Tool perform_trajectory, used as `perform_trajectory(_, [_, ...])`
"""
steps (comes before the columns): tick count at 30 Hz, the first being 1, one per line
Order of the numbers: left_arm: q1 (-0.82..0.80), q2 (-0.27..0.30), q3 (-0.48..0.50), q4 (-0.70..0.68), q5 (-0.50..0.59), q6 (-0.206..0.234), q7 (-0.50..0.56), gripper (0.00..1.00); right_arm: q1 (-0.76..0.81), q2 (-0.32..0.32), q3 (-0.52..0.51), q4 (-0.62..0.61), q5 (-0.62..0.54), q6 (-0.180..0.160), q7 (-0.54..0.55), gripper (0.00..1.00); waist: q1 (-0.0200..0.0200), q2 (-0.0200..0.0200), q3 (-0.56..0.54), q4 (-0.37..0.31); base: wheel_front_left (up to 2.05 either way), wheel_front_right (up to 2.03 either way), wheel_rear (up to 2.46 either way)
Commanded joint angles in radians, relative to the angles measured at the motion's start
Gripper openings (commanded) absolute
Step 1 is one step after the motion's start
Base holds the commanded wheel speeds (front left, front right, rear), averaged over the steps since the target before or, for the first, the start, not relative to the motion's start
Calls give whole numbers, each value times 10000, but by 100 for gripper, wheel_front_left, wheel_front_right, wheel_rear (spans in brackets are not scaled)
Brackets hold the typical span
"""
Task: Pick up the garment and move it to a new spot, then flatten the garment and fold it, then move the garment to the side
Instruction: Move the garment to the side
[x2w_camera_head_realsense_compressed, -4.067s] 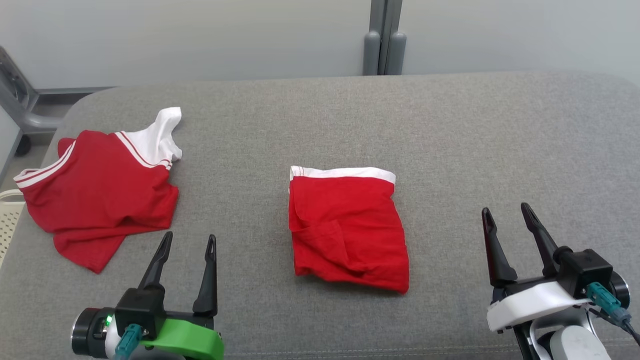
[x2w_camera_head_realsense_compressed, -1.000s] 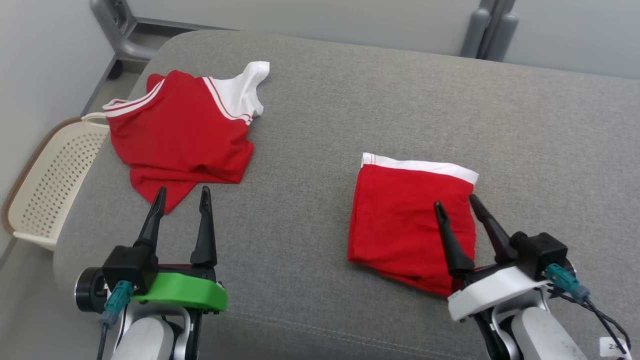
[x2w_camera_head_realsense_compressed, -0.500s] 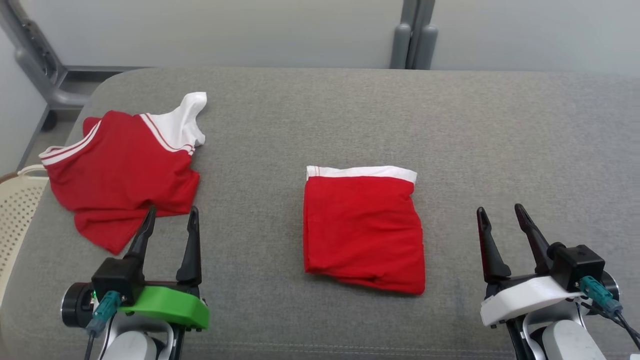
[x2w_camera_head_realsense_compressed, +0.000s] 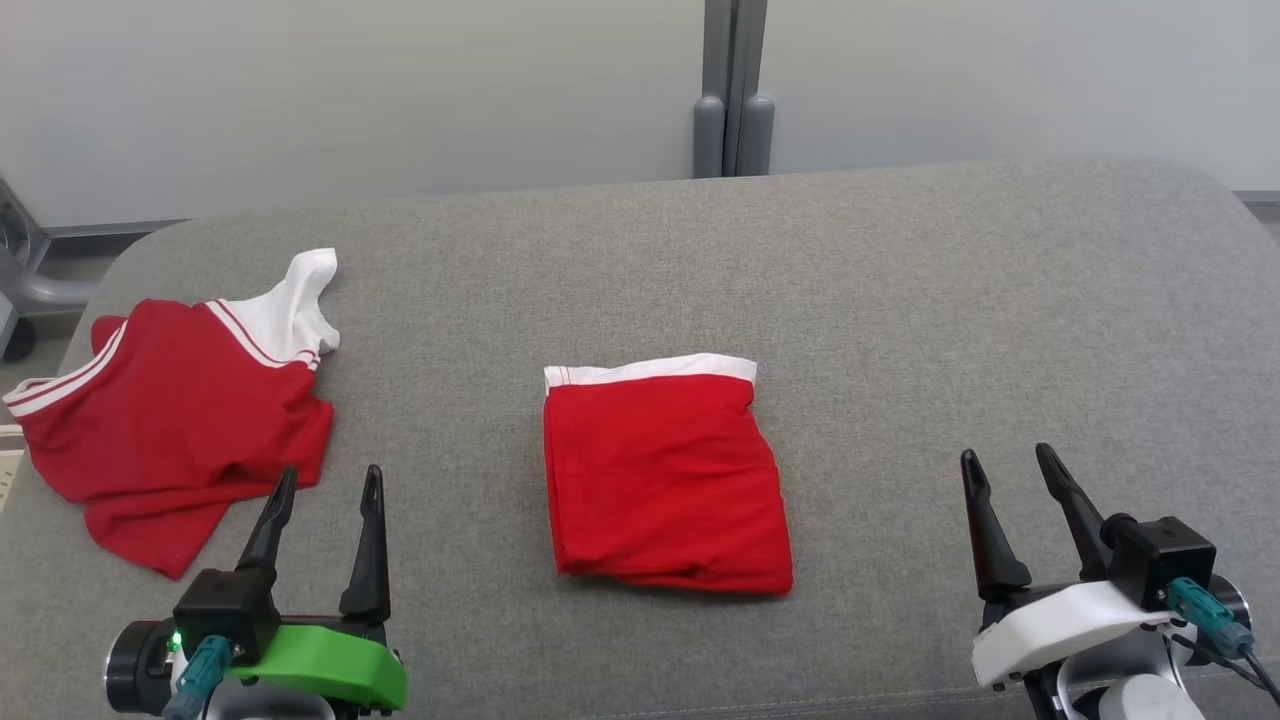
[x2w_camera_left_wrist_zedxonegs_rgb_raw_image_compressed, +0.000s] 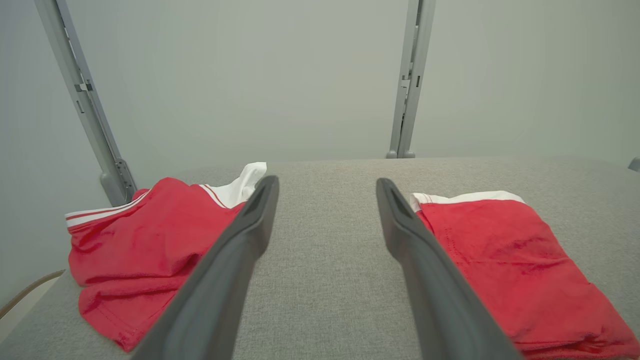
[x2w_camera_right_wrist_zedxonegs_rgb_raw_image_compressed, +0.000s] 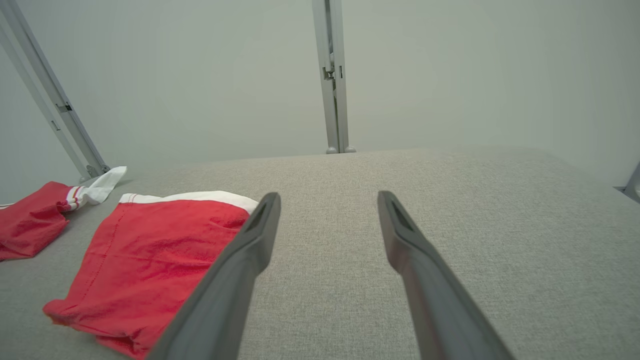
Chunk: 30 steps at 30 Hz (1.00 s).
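- The left gripper (x2w_camera_head_realsense_compressed: 331, 470) and right gripper (x2w_camera_head_realsense_compressed: 1006, 452) both have fingers spread and hold nothing.
- The folded garment (x2w_camera_head_realsense_compressed: 665, 480) lies flat between them, touching neither.
- The cloth is probably soft, light and floppy, so pinch the near corners through all layers.

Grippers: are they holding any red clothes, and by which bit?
Nothing is held. The left gripper and right gripper both stand open and empty, clear of the folded red garment.
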Motion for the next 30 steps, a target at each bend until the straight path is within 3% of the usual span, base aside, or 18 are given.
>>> perform_trajectory(1, [159, 76, 12, -60, 44, 76, 41, 100, 138, -11, -32, -59, 7, -4, 38, 100, 0, 0, -20, -32, 0, 0, 0])
perform_trajectory(14, [-146, 55, -176, -114, 39, 86, 122, 100, 48, -128, 99, 27, 148, -4, 369, 100, 0, 0, 75, 368, 0, 0, 0])
perform_trajectory(21, [-614, -220, -574, -91, 119, -104, 148, 100, -520, -637, 824, 1522, 779, -4, 1221, 100, 0, 0, 487, 1451, 0, 0, 0])
perform_trajectory(30, [-1169, -663, -1023, 358, 166, -362, 14, 100, -1954, -885, 1964, 3996, 1777, -4, 1102, 100, 0, 0, 1133, 2780, 0, 0, 0])
